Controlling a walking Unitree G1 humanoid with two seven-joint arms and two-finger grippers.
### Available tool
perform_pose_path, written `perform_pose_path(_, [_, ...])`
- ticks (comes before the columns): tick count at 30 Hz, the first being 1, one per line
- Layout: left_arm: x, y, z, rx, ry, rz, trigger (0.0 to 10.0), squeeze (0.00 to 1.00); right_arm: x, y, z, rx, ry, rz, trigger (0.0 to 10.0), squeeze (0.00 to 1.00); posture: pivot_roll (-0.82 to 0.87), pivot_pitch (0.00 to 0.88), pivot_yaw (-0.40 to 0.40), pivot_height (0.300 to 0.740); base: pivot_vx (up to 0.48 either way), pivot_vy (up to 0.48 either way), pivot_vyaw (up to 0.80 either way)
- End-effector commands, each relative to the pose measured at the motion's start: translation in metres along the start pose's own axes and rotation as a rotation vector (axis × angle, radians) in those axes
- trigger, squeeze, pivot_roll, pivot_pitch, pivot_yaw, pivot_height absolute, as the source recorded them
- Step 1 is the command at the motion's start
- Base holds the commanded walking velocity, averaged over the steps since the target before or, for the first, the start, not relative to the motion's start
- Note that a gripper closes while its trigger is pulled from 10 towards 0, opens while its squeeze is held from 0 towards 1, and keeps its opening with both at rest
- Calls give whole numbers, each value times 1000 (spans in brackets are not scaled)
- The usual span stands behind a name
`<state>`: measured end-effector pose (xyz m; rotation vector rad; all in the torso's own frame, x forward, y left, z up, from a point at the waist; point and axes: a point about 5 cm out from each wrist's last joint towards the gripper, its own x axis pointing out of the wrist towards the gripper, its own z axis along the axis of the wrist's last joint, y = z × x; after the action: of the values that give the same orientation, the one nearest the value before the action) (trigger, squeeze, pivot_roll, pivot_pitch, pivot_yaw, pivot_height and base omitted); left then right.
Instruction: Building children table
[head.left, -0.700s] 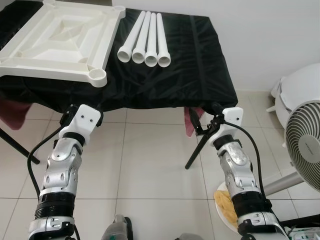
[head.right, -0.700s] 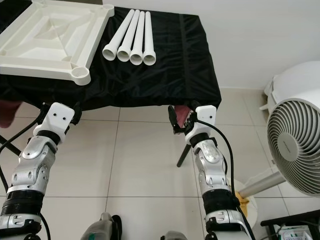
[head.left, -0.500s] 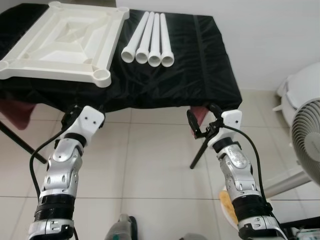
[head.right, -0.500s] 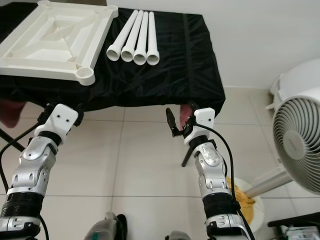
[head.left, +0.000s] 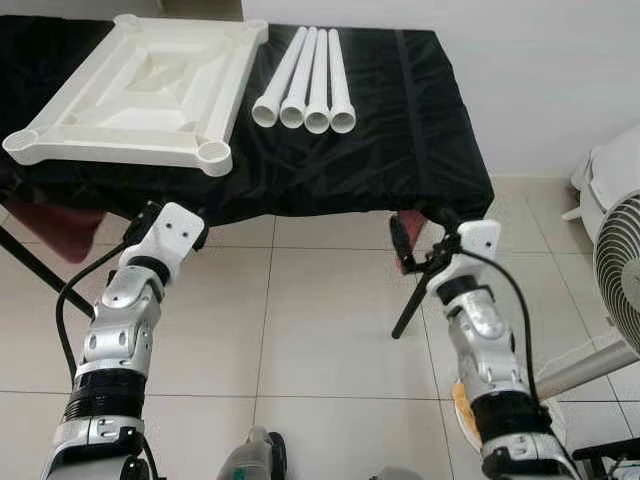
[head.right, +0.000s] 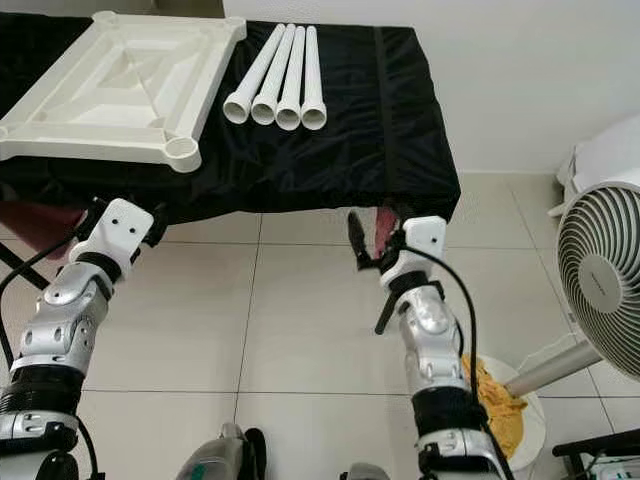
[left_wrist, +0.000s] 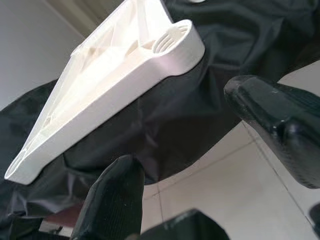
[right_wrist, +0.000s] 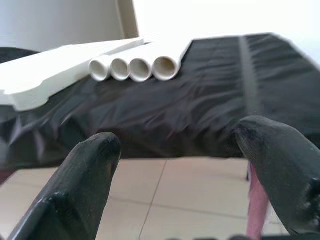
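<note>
A white plastic tabletop lies upside down on the left of a table draped in black cloth. Its corner sockets face up. Beside it on the right, several white tube legs lie side by side with their open ends toward me. My left gripper is open and empty, just in front of the cloth's front edge by the tabletop's near corner. My right gripper is open and empty in front of the table's front right corner. It faces the tube ends.
A black folding table leg slants down to the tiled floor beside my right arm. A large white fan stands at the right, with a yellow cloth by its base. Dark red fabric hangs under the table at the left.
The whole picture has shifted right and down as the camera moved, bringing more of the tabletop into view. Both grippers stay open in front of the table's front edge.
</note>
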<state>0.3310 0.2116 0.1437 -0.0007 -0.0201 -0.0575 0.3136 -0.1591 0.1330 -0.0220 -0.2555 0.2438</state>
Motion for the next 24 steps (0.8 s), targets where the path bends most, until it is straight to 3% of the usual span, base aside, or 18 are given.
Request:
perform_pose_path(1, [-2,-1,-6,20,13,-5,10000,0,-1,1,0,-15,-2,-3,10000,0,-8,83,62,740,0,0,0])
perform_pose_path(9, [0,-2,-4,-2,0,1,10000,0,2,-5,10,-29,-33,-11,10000,0,-17,93,57,740,0,0,0])
perform_pose_path(16, [4,-10,1,29,-14,-1,10000,0,1,-15,17,-52,-47,-47,10000,0,-8,133,54,740,0,0,0])
perform_pose_path(19, [0,-14,-3,-5,4,1,10000,0,-1,-15,16,-52,-31,-80,10000,0,-5,146,48,740,0,0,0])
perform_pose_path(20, [-7,-19,-7,21,9,-18,10000,0,-5,-11,14,-46,-19,-91,10000,0,-5,140,43,740,0,0,0])
perform_pose_path(24, [-11,-21,-9,30,6,-25,10000,0,-5,-8,14,-54,-19,-89,10000,0,-8,128,40,740,0,0,0])
